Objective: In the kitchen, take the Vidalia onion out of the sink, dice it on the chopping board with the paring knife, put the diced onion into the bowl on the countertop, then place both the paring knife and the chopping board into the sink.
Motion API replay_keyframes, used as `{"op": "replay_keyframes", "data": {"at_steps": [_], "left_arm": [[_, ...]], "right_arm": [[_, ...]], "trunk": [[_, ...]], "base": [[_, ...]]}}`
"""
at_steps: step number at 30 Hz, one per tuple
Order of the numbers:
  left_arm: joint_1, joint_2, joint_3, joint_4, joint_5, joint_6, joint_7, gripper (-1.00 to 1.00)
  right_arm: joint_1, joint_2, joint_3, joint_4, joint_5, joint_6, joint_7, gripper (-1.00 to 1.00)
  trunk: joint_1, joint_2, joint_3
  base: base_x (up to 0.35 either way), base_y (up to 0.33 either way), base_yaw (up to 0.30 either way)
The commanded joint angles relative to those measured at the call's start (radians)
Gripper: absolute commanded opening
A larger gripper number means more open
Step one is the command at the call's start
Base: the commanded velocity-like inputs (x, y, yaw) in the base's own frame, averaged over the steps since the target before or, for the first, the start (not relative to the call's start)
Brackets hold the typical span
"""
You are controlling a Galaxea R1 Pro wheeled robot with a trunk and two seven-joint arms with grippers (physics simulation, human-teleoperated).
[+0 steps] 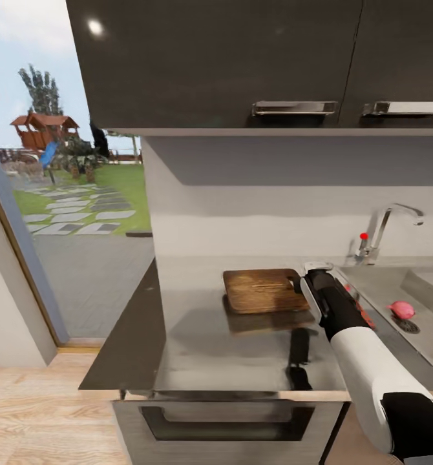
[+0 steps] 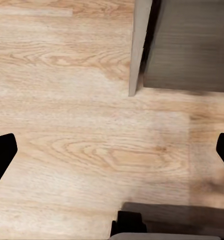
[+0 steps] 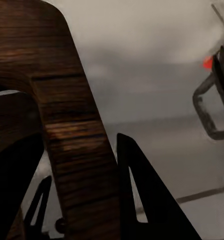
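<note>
My right gripper is closed on the chopping board at its handle end, one finger through the slot, the other outside the rim. The board hangs lifted just above the countertop, its shadow below it. I judge it stiff and fairly heavy for a grip this far off centre, so it will want to droop and twist; the wood gives some friction, but the thin bar beside the slot is all I have hold of.

My left gripper hangs wide open and empty over the wooden floor.

The Vidalia onion lies in the sink by the drain, under the tap.

The worktop is smooth, reflective steel, likely slippery. Dark wall cabinets hang above, and a window opens to a garden.
</note>
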Motion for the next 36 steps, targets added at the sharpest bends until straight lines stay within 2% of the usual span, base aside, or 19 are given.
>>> {"op": "replay_keyframes", "data": {"at_steps": [1,9,19,25,36], "left_arm": [[-0.001,0.0,0.002,0.0,0.002,-0.003,0.0,1.0],[0.0,0.0,0.002,0.0,0.003,-0.003,0.0,1.0],[0.0,0.001,0.002,0.0,0.003,-0.003,0.0,1.0],[0.0,0.001,0.002,0.0,0.003,-0.004,0.0,1.0],[0.0,0.001,0.002,0.0,0.003,-0.004,0.0,1.0]], "right_arm": [[-0.001,-0.002,0.003,0.0,-0.002,0.005,-0.001,-1.0],[-0.001,-0.004,0.003,0.002,-0.003,0.002,-0.07,-1.0],[-0.001,-0.002,0.003,0.017,-0.004,0.002,-0.09,-1.0],[-0.001,-0.002,0.002,0.042,-0.005,0.001,-0.138,-1.0],[-0.001,-0.002,-0.009,0.05,-0.007,0.0,-0.144,-1.0]], "trunk": [[0.0,-0.001,-0.001],[0.0,-0.001,-0.001],[0.0,-0.001,-0.001],[0.0,-0.001,-0.001],[0.0,-0.001,-0.001]], "base": [[0.0,-0.22,0.0],[0.0,-0.042,0.0],[0.0,-0.001,0.0],[0.0,0.0,0.0],[0.0,0.0,0.0]]}}
